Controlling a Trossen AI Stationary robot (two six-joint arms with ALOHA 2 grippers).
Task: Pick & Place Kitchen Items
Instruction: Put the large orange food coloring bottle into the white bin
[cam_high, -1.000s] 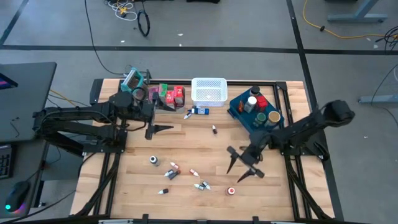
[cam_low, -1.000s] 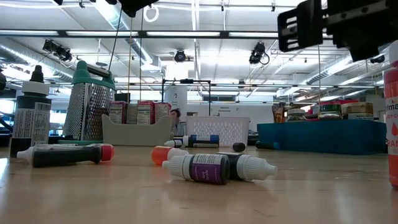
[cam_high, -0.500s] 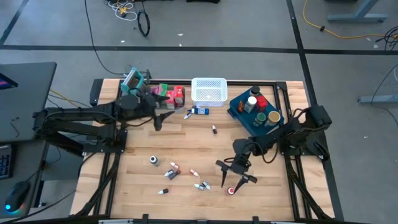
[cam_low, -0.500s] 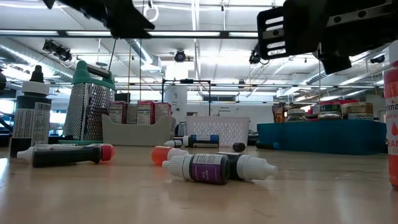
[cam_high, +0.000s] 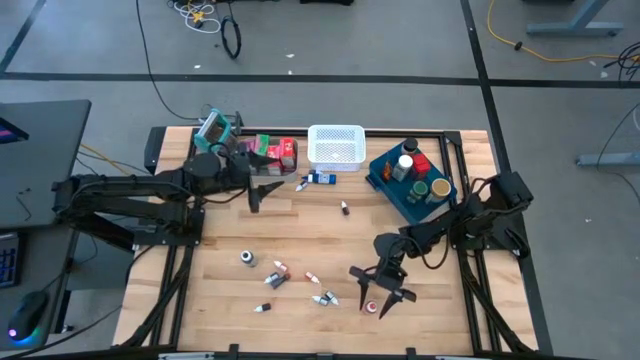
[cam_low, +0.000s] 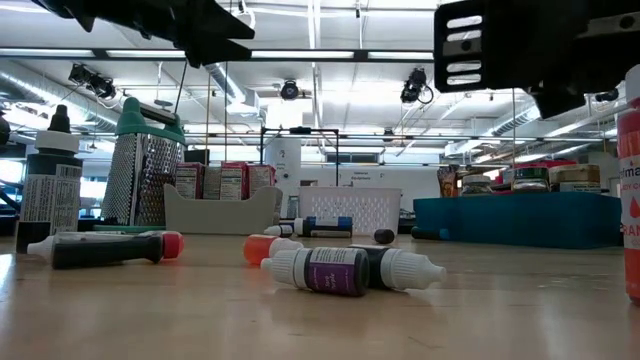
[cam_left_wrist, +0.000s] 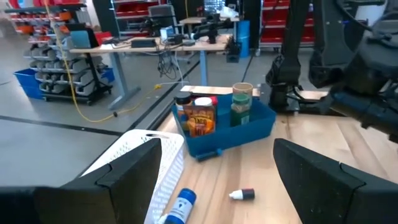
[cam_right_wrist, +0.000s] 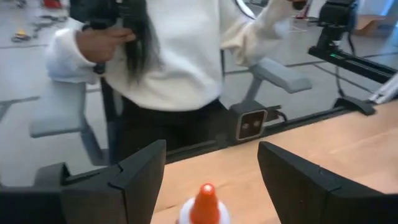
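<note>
From where I stand, the right gripper (cam_high: 378, 293) sits low in the lower right of the overhead frame, fingers spread wide and empty, straddling a small orange-capped bottle (cam_high: 372, 307) near the table's front edge; in its own wrist view that orange tip (cam_right_wrist: 206, 194) rises squarely between the two dark fingers. To do this pick well, I'd say it should settle a little lower so the pads meet the bottle's body and not the tapered cap, keep it centred, and close gently, since so small a bottle looks likely to squirt sideways. Left of it I count roughly eight more tiny bottles and tubes (cam_high: 276, 276) scattered across the lower middle of the boards, though some are too small to separate surely. Farther back, toward mid-frame, one dark little bottle (cam_high: 345, 208) lies alone, and a blue-labelled tube (cam_high: 318, 180) rests just in front of the white mesh basket (cam_high: 335, 146). The left gripper (cam_high: 262, 189) hovers there, fingers apart, holding nothing. At the far edge stand the red and green cartons (cam_high: 276, 150) and the blue tray (cam_high: 391, 190) with about five jars and cans.
</note>
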